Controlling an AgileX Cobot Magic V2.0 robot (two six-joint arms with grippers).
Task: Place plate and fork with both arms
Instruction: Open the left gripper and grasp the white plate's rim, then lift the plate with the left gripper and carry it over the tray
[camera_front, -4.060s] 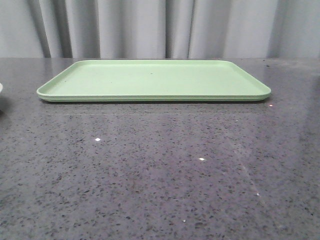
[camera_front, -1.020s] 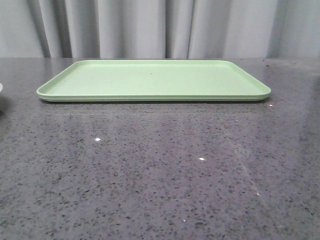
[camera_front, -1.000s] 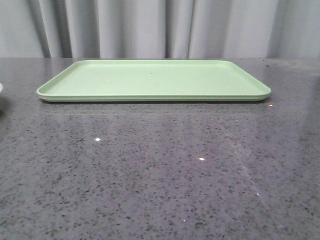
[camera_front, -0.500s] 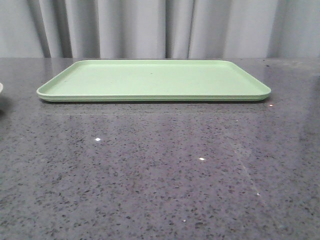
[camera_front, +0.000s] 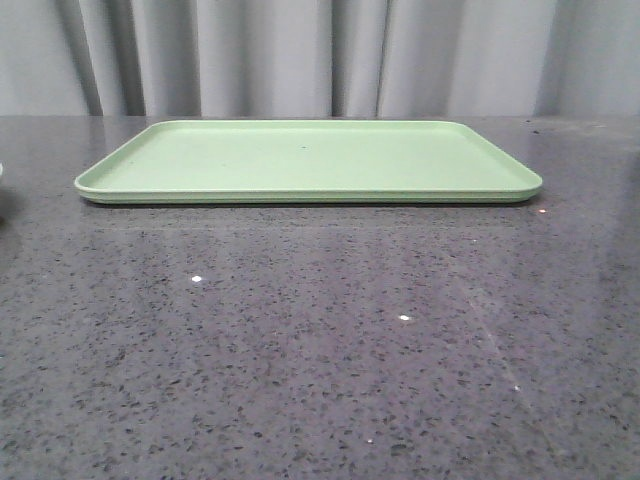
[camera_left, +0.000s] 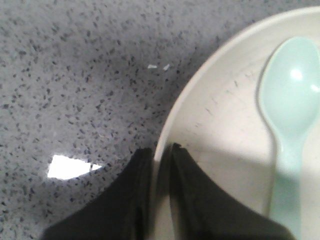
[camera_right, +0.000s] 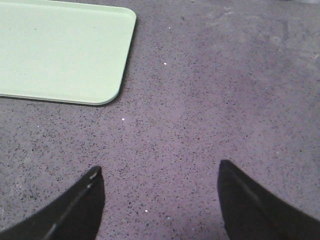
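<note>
The left gripper (camera_left: 161, 165) has its fingers (camera_left: 131, 200) pinched together on the rim of the plate (camera_left: 225, 130), one outside the rim and one inside. A light-blue spoon (camera_left: 290, 115) lies in the plate's well. The plate sits near the left edge of the counter (camera_front: 320, 350), outside the front view.

The right gripper (camera_right: 160, 195) holds its fingers (camera_right: 75, 210) wide apart over bare counter, gripping nothing, well clear of the tray. The fork is in none of the views, so I cannot tell where it lies.

The green tray (camera_front: 310, 160) rests toward the far edge with nothing on it. Judging from this, the task is at an early stage: the plate is gripped but not yet placed, and the fork has not yet been grasped.
</note>
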